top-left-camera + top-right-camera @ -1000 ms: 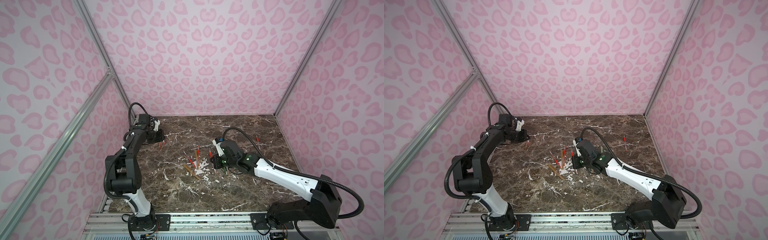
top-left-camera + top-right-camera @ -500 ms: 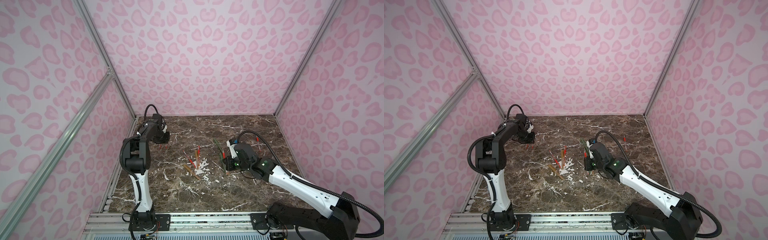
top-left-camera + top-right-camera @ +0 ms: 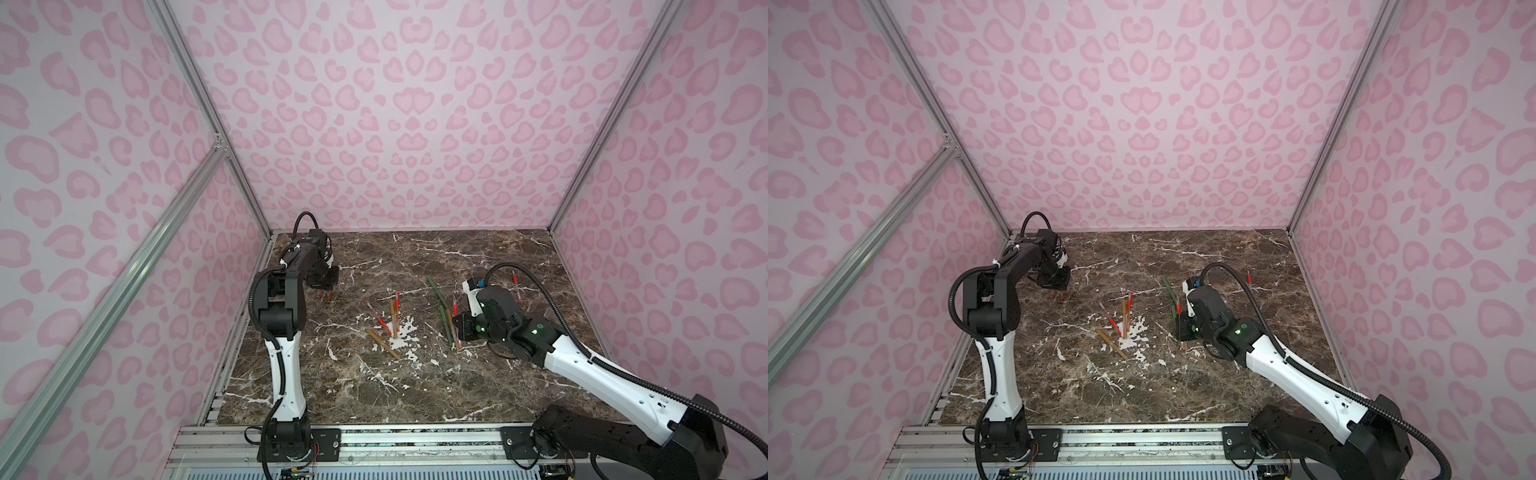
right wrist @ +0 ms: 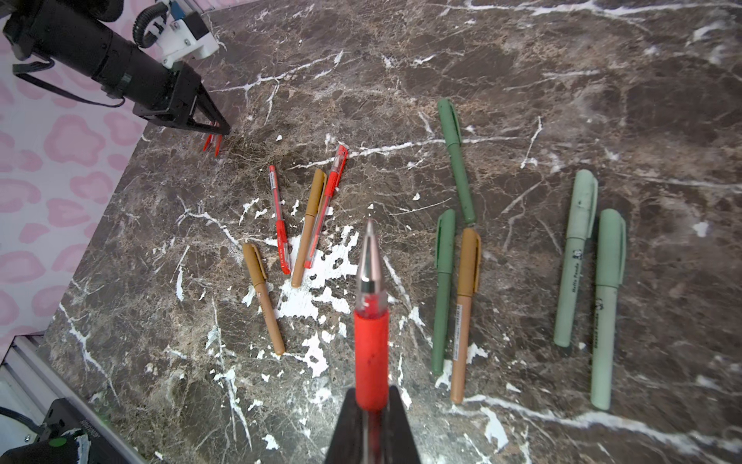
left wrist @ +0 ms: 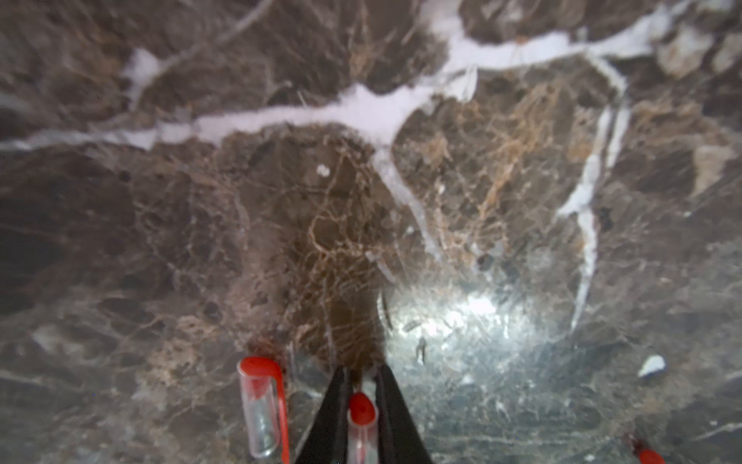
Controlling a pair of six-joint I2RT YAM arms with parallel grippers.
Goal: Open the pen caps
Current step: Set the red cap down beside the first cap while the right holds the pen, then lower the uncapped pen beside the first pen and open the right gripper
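left gripper (image 5: pixel 361 371) sits at the table's (image 5: pixel 482 160) far-left side, jaws narrow around a red cap (image 5: pixel 361 418) (clamped or loose: can't tell). second cap (image 5: pixel 261 405) lies just beside. right gripper (image 4: pixel 371 395) clamps an uncapped red pen (image 4: pixel 371 341).

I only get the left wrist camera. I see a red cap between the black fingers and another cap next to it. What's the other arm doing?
Observer: The right gripper is shut on a red pen with no cap, its tip bare.
Operator: Do any pens have caps on?
Observer: Yes. Two pale green pens lie side by side, both capped.
Operator: Any other colour?
Observer: Three tan pens lie on the table, all capped.
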